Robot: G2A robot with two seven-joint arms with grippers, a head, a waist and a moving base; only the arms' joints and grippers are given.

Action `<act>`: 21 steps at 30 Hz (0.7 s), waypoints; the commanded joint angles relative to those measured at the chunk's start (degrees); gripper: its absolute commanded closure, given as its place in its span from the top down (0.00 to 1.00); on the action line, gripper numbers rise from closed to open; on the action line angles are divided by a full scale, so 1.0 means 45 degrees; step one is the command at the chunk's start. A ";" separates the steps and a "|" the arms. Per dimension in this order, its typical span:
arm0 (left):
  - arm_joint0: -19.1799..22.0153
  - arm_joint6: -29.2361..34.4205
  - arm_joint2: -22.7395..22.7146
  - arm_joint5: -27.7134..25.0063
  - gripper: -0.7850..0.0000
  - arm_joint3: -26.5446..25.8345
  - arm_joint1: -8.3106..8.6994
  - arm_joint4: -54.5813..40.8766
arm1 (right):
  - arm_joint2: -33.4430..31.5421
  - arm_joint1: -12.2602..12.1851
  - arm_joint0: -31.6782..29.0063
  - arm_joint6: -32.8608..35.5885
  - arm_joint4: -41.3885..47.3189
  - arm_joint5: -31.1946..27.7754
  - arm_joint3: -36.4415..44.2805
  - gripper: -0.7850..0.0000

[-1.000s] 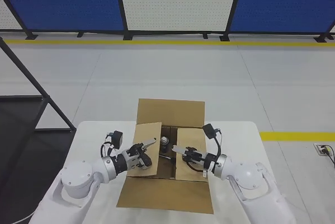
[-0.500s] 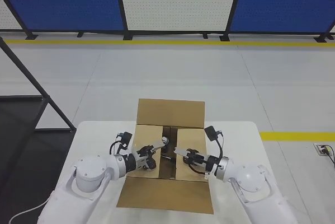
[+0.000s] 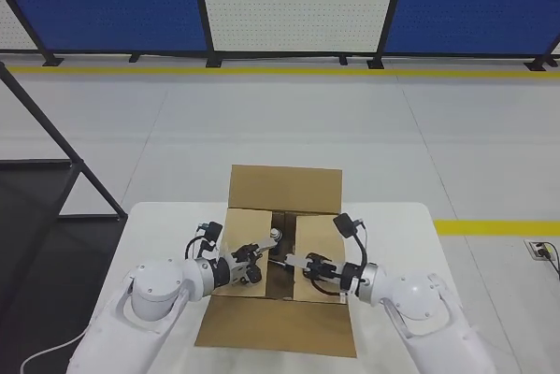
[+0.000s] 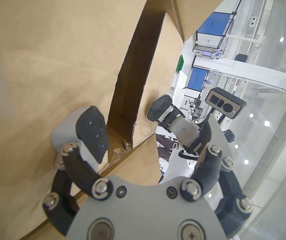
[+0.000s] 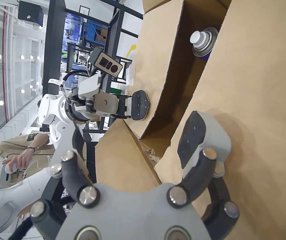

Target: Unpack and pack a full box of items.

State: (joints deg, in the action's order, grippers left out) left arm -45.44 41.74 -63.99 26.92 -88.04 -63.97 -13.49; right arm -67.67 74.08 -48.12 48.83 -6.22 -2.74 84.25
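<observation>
A brown cardboard box (image 3: 284, 184) stands in the middle of the white table, its far and near flaps folded outward. The left inner flap (image 3: 243, 226) and right inner flap (image 3: 319, 236) lie almost flat, with a narrow gap between them. Down in that gap stands a spray can (image 3: 276, 234) with a white cap (image 5: 203, 41). My left gripper (image 3: 259, 252) (image 4: 150, 131) is open at the left flap's inner edge, one pad (image 4: 93, 128) against the cardboard. My right gripper (image 3: 296, 261) (image 5: 133, 146) is open too, one pad (image 5: 194, 138) resting on the right flap.
The box's near flap (image 3: 275, 325) hangs out toward the table's front edge. Bare table (image 3: 158, 224) lies on both sides of the box. A black metal frame (image 3: 36, 178) stands off the table's left side.
My left gripper has moved right to the left flap's inner edge, and that flap now lies flatter. My right gripper has shifted slightly left toward the gap.
</observation>
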 commanded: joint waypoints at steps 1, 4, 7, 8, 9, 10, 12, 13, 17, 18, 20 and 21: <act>-0.0017 0.0022 -0.0060 -0.0065 1.00 -0.0058 0.0007 -0.0042 | 0.0035 -0.0006 0.0018 0.0002 0.0008 0.0014 0.0020 1.00; -0.0115 0.0062 -0.0211 -0.0178 1.00 -0.0251 0.0040 -0.0066 | 0.0039 -0.0027 0.0007 0.0018 0.0039 -0.0011 0.0126 1.00; -0.0275 0.0072 -0.0403 -0.0242 1.00 -0.0529 0.0082 -0.0087 | 0.0043 -0.0049 -0.0032 0.0029 0.0096 -0.0122 0.0279 1.00; -0.0339 0.0069 -0.0476 -0.0261 1.00 -0.0636 0.0098 -0.0100 | 0.0043 -0.0055 -0.0073 -0.0006 0.0139 -0.0206 0.0363 1.00; -0.0409 0.0069 -0.0553 -0.0277 1.00 -0.0746 0.0115 -0.0113 | 0.0044 -0.0064 -0.0117 0.0031 0.0203 -0.0336 0.0459 1.00; -0.0478 0.0067 -0.0633 -0.0292 1.00 -0.0857 0.0132 -0.0125 | 0.0023 -0.0078 -0.0161 0.0096 0.0271 -0.0475 0.0536 1.00; -0.0613 0.0075 -0.0794 -0.0332 1.00 -0.1068 0.0167 -0.0146 | -0.0070 -0.0111 -0.0246 0.0153 0.0408 -0.0735 0.0698 1.00; -0.0684 0.0077 -0.0877 -0.0380 1.00 -0.1184 0.0183 -0.0174 | -0.0122 -0.0128 -0.0302 0.0190 0.0496 -0.0882 0.0777 1.00; -0.1028 0.0001 -0.1265 -0.0696 1.00 -0.1667 0.0241 -0.0394 | -0.0357 -0.0201 -0.0533 0.0468 0.1056 -0.1572 0.1061 1.00; -0.1129 0.0011 -0.1384 -0.0775 1.00 -0.1806 0.0259 -0.0476 | -0.0426 -0.0221 -0.0580 0.0604 0.1250 -0.1761 0.1132 1.00; -0.1350 0.0060 -0.1654 -0.0915 1.00 -0.2064 0.0298 -0.0677 | -0.0576 -0.0271 -0.0668 0.1097 0.1800 -0.2223 0.1246 1.00; -0.1468 0.0054 -0.1800 -0.0970 1.00 -0.2186 0.0321 -0.0743 | -0.0693 -0.0307 -0.0696 0.1329 0.1964 -0.2376 0.1267 1.00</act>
State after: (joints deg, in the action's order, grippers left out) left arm -51.49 41.96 -71.41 22.80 -97.32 -62.64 -16.52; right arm -70.30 72.85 -51.14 53.62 1.65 -12.66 89.87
